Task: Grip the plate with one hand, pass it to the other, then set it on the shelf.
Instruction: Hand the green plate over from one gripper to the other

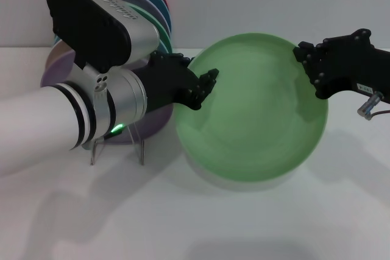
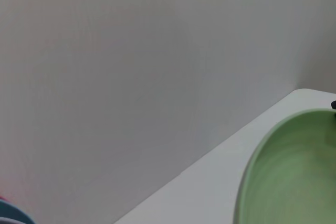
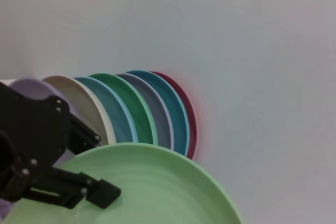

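The plate (image 1: 253,111) hung above the worktop (image 1: 195,223), right hand (image 1: 314,65) gripping far-right rim, left hand (image 1: 204,86) closing on left rim. Handover underway; rack (image 1: 116,144) placement remained.

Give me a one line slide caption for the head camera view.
Handover: both grippers, left and right, meet the light green plate at opposite rims beside the plate rack.
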